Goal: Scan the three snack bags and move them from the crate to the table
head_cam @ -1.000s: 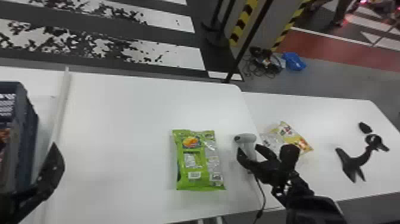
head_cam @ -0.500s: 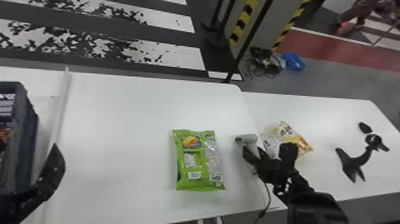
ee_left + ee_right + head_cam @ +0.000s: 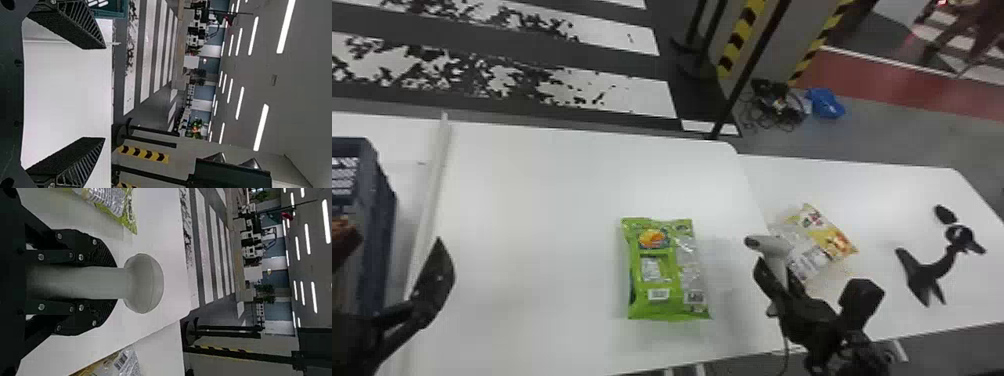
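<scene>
We see the green bag [image 3: 659,280] lying flat on the big table [image 3: 532,210], near its close edge and toward its right edge. The yellow bag [image 3: 832,240] lies on the side table [image 3: 907,190], just past the line where the two tables meet. The scanner covers a bit of our look at it.

The right claw [image 3: 774,287] is by the right edge of the big table, pinching the scanner [image 3: 772,245]. In the right wrist view, the right claw [image 3: 116,283] has one finger on each side of the handle, and the low end of the handle is hard to make out in the dark. A cord [image 3: 785,345] hangs from it and gets cut off at the bottom.

The left claw [image 3: 396,240] is spread wide with nothing in it, near the crate [image 3: 382,215]. The crate is past the pale bar [image 3: 434,175] at the big table's left, and we only get a piece of it. Something orange-brown shows in there, but we can't tell what it is.

On the side table, near its right end, we see a black stand [image 3: 929,272].
</scene>
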{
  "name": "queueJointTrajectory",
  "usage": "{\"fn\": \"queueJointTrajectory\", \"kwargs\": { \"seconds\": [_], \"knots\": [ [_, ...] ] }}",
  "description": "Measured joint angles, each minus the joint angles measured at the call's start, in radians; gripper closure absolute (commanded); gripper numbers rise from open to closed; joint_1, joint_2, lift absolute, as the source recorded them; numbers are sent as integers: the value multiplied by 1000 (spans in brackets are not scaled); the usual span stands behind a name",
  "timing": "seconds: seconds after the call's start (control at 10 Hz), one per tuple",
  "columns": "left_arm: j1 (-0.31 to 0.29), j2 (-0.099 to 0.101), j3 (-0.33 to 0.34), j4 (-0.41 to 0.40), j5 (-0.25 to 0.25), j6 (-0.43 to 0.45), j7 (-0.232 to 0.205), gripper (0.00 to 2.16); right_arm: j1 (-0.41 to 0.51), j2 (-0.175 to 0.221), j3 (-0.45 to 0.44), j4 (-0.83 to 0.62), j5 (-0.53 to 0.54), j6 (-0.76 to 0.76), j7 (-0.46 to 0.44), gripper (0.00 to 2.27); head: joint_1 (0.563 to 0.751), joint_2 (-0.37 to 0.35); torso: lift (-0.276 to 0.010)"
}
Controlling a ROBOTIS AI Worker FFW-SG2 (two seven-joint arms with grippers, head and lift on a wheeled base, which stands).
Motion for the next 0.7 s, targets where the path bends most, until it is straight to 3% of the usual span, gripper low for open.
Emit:
{"fn": "queueJointTrajectory", "kwargs": {
  "seconds": [0.2,0.3,0.7],
  "knots": [
    [-40,12,-27,31,5,28,1,36,161,70,-18,-176,-83,-6,17,2243,695,-350,-62],
    [-53,12,-38,41,5,33,3,36,209,87,-19,-219,-113,0,31,2243,695,-350,-62],
    [-57,9,-51,45,5,30,14,36,259,119,51,-243,-144,87,104,2243,695,-314,-62]
  ]
}}
